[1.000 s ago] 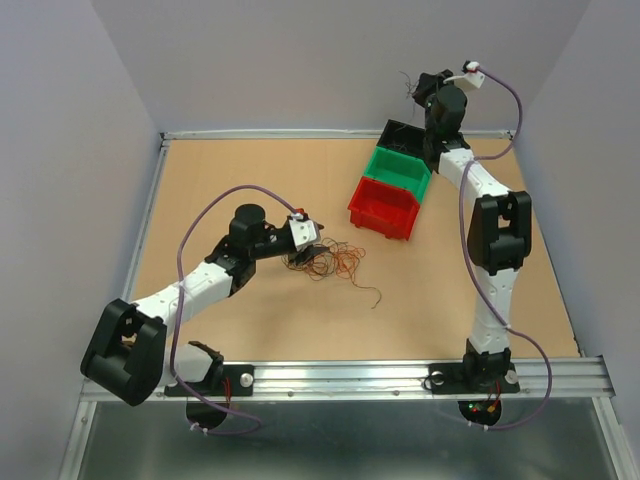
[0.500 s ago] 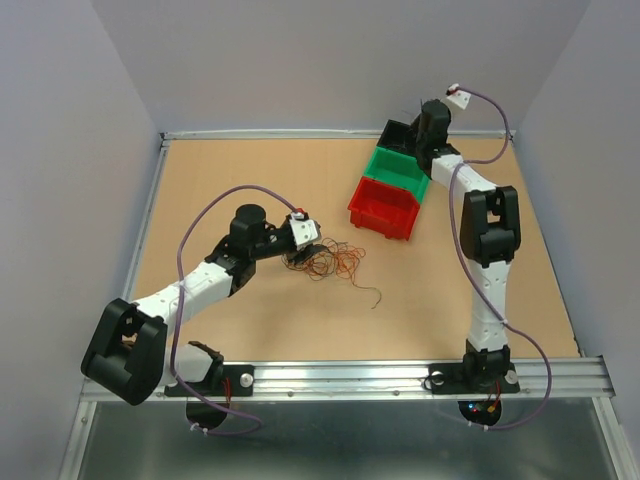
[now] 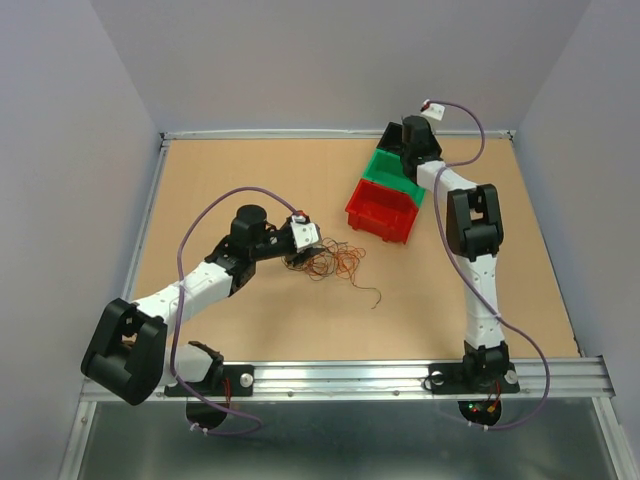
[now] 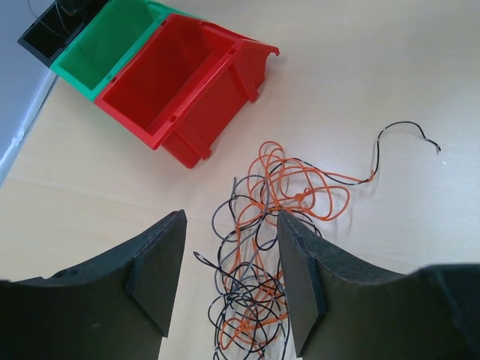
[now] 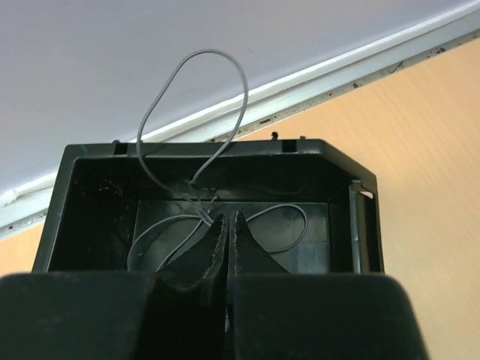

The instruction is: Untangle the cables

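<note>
**Right arm parking a wire in the black bin, left one hovering over the knot**

So the right gripper (image 5: 227,225) is pinching fully closed on one thin grey wire (image 5: 245,94) and holding it right over the black bin (image 5: 75,161) at the far end of the row. I'm guessing that's where freed strands are going, so they're sitting apart from the mess. Part of that wire is lying curled on the bin floor, with one loop sticking up past the back wall.

The left gripper (image 4: 232,247) is hanging with its jaws partway open and nothing in them. It's straddling the near end of the tangle (image 4: 262,225) of orange and dark cables, which is sitting on the table (image 4: 390,60) just in front of the red bin (image 4: 225,82). Looks like it's lining up for the next strand. A dark tail (image 4: 405,127) is trailing off to one side, and I'm thinking that's the easiest one to pull
</note>
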Robot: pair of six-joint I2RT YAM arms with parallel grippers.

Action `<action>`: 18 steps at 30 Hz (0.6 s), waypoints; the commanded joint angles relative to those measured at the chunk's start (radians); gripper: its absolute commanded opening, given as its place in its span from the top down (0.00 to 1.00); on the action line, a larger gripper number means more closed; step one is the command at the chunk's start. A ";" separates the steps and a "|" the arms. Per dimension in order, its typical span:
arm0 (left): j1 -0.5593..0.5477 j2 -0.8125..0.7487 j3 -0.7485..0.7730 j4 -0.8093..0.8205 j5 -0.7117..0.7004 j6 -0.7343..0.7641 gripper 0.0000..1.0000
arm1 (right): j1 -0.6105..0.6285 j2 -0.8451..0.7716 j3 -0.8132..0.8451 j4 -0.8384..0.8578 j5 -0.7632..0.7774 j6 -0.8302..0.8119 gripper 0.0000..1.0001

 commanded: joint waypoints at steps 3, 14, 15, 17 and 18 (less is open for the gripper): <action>0.001 -0.011 0.021 0.014 0.022 0.013 0.37 | 0.010 -0.108 0.051 0.004 0.033 -0.043 0.99; 0.001 -0.012 0.024 0.012 0.021 0.014 0.37 | 0.011 -0.346 -0.029 0.004 -0.051 -0.006 0.99; 0.002 -0.011 0.024 0.009 0.021 0.013 0.37 | 0.014 -0.360 -0.038 0.004 -0.051 -0.007 0.99; 0.001 -0.014 0.027 0.006 0.022 0.010 0.37 | 0.016 -0.369 -0.046 0.004 -0.051 -0.008 0.99; 0.001 -0.015 0.027 0.006 0.022 0.011 0.37 | 0.016 -0.375 -0.062 0.004 -0.056 -0.003 0.99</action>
